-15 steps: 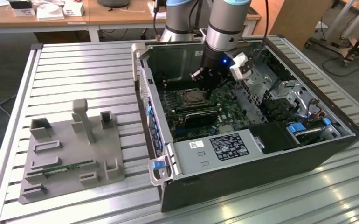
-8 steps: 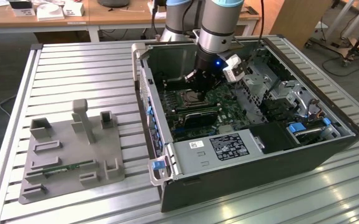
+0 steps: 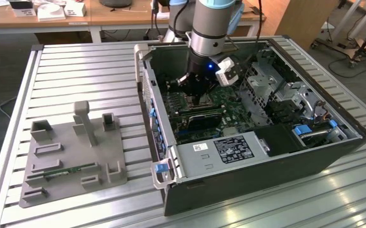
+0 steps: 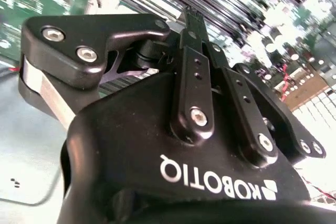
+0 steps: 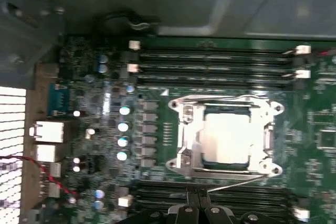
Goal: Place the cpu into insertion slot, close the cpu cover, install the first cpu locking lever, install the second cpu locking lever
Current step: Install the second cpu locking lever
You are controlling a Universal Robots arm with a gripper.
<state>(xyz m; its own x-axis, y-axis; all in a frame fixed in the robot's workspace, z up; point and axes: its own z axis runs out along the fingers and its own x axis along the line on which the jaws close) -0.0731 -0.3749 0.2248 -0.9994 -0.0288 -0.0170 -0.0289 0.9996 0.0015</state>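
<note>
Looking down, I see the cpu (image 5: pixel 226 139) seated in the insertion slot (image 5: pixel 275 169) under the cpu cover (image 5: pixel 191 129); my hand (image 5: pixel 197 205), pinched narrow, sits just beside the slot edge along which a thin lever (image 5: pixel 236 182) runs.

Silver cpu (image 5: pixel 227 139) flat — cpu cover (image 5: pixel 185 124) lies closed around it.

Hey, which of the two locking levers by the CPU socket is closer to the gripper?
The thin silver lever slanting off the cpu cover right beside the gripper; the other lever lies along the cover's far edge.
</note>
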